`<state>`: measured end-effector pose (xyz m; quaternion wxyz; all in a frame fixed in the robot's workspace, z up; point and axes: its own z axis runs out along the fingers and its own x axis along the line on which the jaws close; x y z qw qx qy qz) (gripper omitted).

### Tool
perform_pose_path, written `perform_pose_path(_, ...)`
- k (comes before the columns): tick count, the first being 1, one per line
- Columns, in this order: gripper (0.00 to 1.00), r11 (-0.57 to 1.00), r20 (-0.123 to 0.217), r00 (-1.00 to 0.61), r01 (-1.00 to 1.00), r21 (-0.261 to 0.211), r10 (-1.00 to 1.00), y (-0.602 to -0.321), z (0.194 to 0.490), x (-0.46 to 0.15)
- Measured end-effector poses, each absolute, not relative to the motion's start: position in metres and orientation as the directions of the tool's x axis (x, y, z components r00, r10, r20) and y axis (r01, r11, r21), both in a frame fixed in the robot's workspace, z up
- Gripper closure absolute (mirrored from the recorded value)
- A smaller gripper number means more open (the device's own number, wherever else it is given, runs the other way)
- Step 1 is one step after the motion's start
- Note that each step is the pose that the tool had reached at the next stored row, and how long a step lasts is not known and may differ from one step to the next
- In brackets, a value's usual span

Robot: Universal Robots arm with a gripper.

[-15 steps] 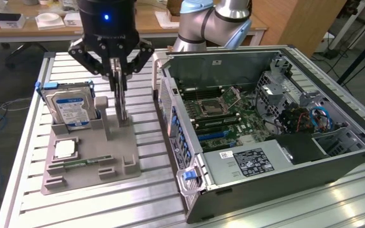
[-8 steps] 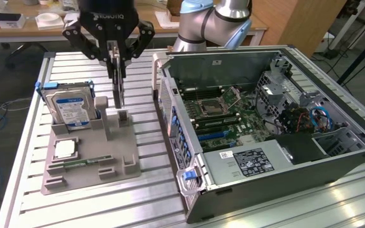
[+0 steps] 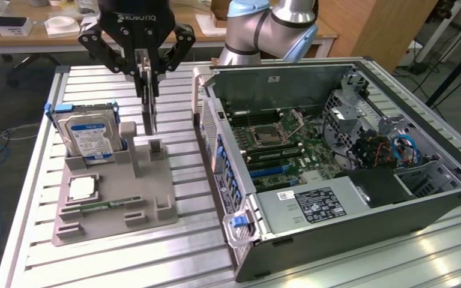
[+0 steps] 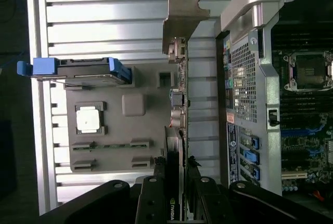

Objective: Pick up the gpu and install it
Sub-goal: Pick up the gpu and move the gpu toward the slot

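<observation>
The gripper (image 3: pixel 146 75) (image 4: pixel 176 171), black and marked ROBOTIQ, is being pressed flat against both faces of the gpu (image 3: pixel 149 111) (image 4: pixel 180 86). This thin dark card, bearing an NVIDIA mark and a silver bracket, is being held upright over the grey moulded fixture (image 3: pixel 134 204). On the ribbed aluminium table (image 3: pixel 94 258), open room is being left between the blue-framed hard drive (image 3: pixel 89 137) and the open computer case (image 3: pixel 335 150).
</observation>
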<state>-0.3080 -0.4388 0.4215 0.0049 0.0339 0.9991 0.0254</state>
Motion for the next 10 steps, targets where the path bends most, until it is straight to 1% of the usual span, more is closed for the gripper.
perform_pose_path(10, 0.74, 0.996, -0.008, -0.998, 0.068, 0.051, 0.068, -0.439, 0.421, -0.279)
